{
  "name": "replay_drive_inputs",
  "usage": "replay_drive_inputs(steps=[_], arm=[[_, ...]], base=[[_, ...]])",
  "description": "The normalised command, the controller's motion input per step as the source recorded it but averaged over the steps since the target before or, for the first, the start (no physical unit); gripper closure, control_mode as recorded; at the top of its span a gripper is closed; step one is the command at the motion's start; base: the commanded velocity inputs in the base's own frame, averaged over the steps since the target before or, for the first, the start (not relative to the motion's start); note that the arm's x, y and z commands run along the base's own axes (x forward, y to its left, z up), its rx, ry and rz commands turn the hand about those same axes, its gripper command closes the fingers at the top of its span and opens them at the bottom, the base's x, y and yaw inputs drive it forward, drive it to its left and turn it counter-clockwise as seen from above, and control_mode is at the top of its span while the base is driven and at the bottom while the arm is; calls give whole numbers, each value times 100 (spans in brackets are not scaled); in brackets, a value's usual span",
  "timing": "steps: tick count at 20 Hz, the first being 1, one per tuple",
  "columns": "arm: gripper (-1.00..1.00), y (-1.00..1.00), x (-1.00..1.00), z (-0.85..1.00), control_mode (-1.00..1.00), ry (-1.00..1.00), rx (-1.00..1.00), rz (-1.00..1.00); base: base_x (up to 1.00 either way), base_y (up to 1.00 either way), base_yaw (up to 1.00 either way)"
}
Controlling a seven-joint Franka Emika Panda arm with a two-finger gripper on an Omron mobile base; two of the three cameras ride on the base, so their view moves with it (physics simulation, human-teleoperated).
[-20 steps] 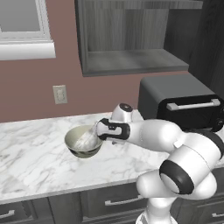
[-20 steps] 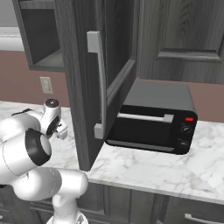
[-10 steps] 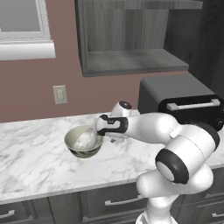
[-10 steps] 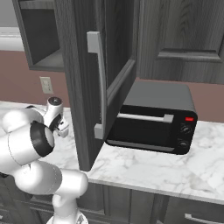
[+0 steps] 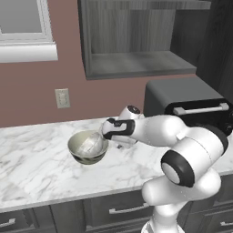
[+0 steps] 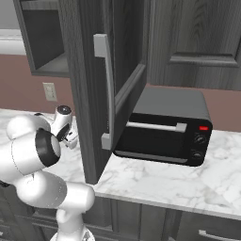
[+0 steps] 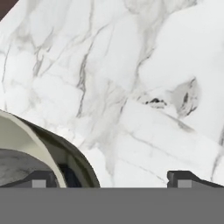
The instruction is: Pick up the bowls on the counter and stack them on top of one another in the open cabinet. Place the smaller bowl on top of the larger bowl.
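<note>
the larger bowl (image 5: 88, 147) sits centre-left in the left base view on the counter (image 5: 32, 164), with what looks like the smaller bowl (image 5: 91, 144) nested inside it. the gripper (image 7: 109, 179) has its fingers spread wide, straddling the bowl's near rim in the hand view's lower left. the bowl looks rigid, smooth and probably slippery, so the rim wall seems the best hold. the open cabinet (image 5: 136, 68) waits at upper centre, its shelf edge and the toaster oven (image 5: 191, 102) to clear.

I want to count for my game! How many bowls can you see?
2. The big bowl sits on the counter by the gripper, and the small bowl looks to be lying inside it, though it's hard to make out.
</note>
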Motion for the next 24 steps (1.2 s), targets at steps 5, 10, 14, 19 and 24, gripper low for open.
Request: replay_drive_inputs(steps=[5, 10, 14, 19, 24], arm=[[-100, 1, -2, -45, -100, 0, -4, 1], [100, 20, -2, -32, -100, 0, -6, 6], [100, 21, -12, -18, -100, 0, -5, 4], [100, 1, -39, -8, -100, -9, 2, 0], [100, -6, -56, 2, -100, -9, 8, 0]], base=[[0, 0, 0], [0, 0, 0], [0, 0, 0], [0, 0, 0], [0, 0, 0]])
